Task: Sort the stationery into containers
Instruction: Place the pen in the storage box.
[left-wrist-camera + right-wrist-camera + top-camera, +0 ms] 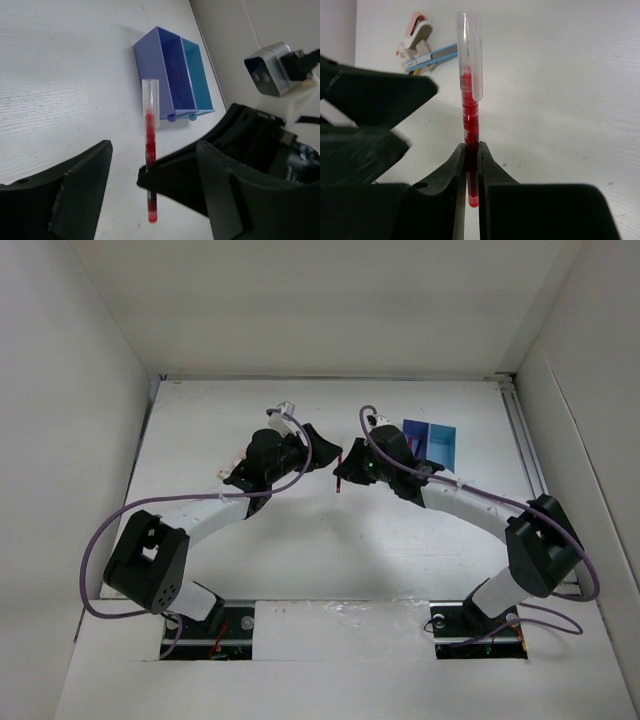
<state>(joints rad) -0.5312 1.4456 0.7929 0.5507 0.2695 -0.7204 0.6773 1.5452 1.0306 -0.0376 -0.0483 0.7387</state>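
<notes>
My right gripper (472,148) is shut on a thin red pen (471,117) with a clear cap, gripping its lower part and holding it above the table. In the top view this gripper (346,472) and the pen (341,480) are at the table's middle. My left gripper (152,162) is open, and its fingers (82,187) both stand on the same side of the pen (150,145) without touching it; it is also in the top view (324,452). The joined dark blue and cyan containers (175,75) stand beyond, at the back right (428,440).
More stationery lies at the far left in the right wrist view: a light-blue pen (434,56) and a whitish and red item (417,31). In the top view these items (230,468) are partly hidden under the left arm. White walls enclose the table.
</notes>
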